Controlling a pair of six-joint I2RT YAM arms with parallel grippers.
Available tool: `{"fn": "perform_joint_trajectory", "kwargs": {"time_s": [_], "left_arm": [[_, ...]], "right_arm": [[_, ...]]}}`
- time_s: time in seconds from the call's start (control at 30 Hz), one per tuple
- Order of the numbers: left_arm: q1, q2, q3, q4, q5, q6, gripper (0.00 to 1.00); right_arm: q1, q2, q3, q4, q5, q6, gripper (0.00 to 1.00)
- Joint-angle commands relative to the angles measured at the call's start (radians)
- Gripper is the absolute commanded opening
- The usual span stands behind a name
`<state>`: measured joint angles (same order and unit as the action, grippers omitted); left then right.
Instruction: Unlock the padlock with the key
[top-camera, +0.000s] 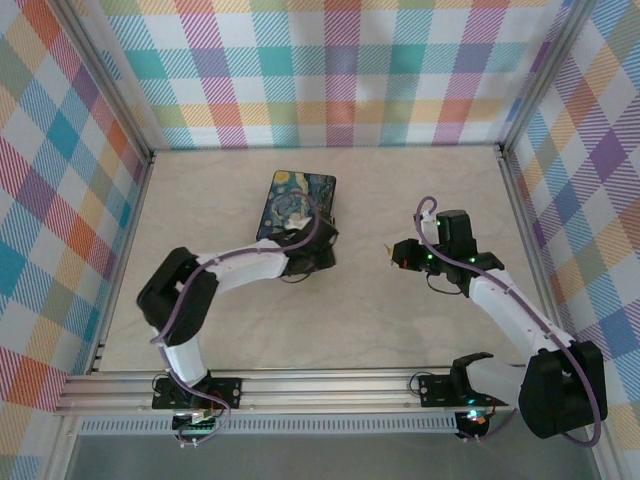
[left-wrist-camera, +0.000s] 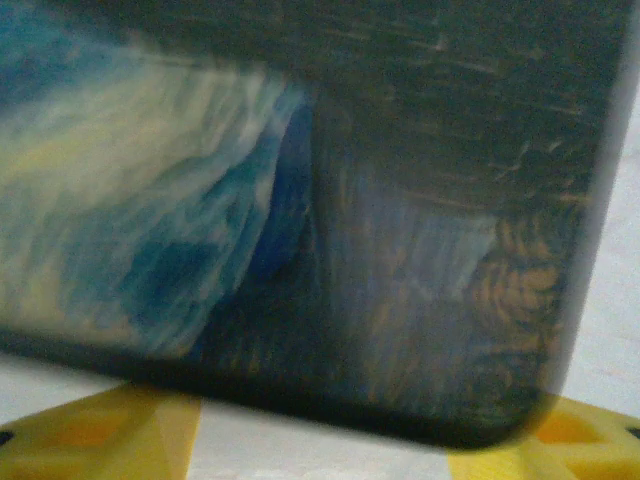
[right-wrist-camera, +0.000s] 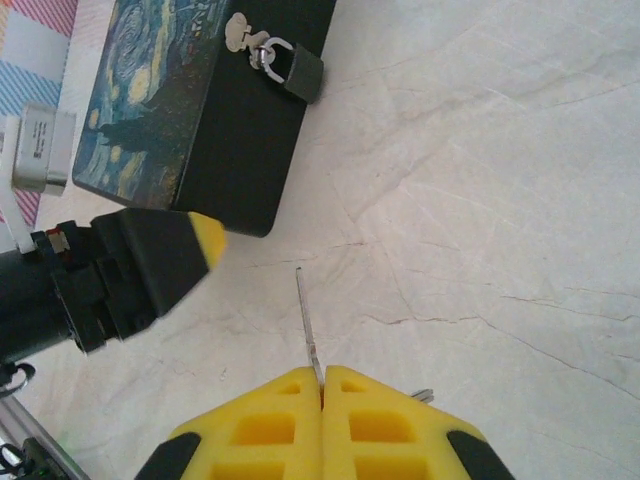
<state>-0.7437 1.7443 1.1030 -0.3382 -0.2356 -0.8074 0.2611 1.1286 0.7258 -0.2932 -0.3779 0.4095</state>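
The right fingers (right-wrist-camera: 300, 390), yellow and blocky, are pressed together on the thin grey metal key (right-wrist-camera: 308, 325). They pinch its head, so the slim blade sticks straight out past their tips (a small part of the head peeks out at one side). Well ahead of those tips and a little to their left hangs the small dark metal padlock with a looped shackle (right-wrist-camera: 298, 70). Its shackle is threaded through a silver hasp (right-wrist-camera: 240, 30) on the black box with a blue-and-yellow swirling night-sky lid (right-wrist-camera: 170, 110), and the shackle looks closed. I cannot make out the keyhole from here.

The left fingers (left-wrist-camera: 130, 435) sit at the box's near end, spread apart along that edge. I cannot tell whether they press on the box or merely sit next to it. Seen from the right wrist, one of them shows as a black arm with a yellow tip, just off the box's near corner and to the left of the key. Around everything lies the pale marbled desk (right-wrist-camera: 500, 200).

By my reading, the key is in hand and the step now is the approach to the lock; nothing has been inserted yet. The next move calls for carrying the blade forward across the bare gap. It must then be lined up with the underside of the padlock's body, with the box held steady so the lock does not swing away.
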Motion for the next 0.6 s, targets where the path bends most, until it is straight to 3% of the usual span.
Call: {"fn": "perform_joint_trajectory", "kwargs": {"time_s": [0.0, 0.1, 0.2, 0.43, 0.57], "left_arm": [[0.081, -0.158, -0.108, -0.044, -0.156, -0.04, 0.63], [0.126, -0.25, -0.158, -0.044, -0.165, -0.003, 0.63], [0.111, -0.271, -0.122, -0.082, -0.106, 0.041, 0.61], [-0.044, -0.193, 0.003, -0.086, -0.022, 0.01, 0.61], [-0.074, -0.069, 0.104, -0.084, -0.13, -0.024, 0.62]], "right_arm": [[-0.003, 0.0, 0.007, 0.02, -0.053, 0.004, 0.03], [-0.002, 0.008, 0.004, 0.037, -0.068, 0.015, 0.03], [-0.002, 0.023, 0.006, 0.039, -0.06, 0.018, 0.03], [-0.002, 0.046, 0.008, 0.065, -0.063, 0.037, 0.03], [-0.002, 0.051, 0.007, 0.075, -0.078, 0.044, 0.03]]}}
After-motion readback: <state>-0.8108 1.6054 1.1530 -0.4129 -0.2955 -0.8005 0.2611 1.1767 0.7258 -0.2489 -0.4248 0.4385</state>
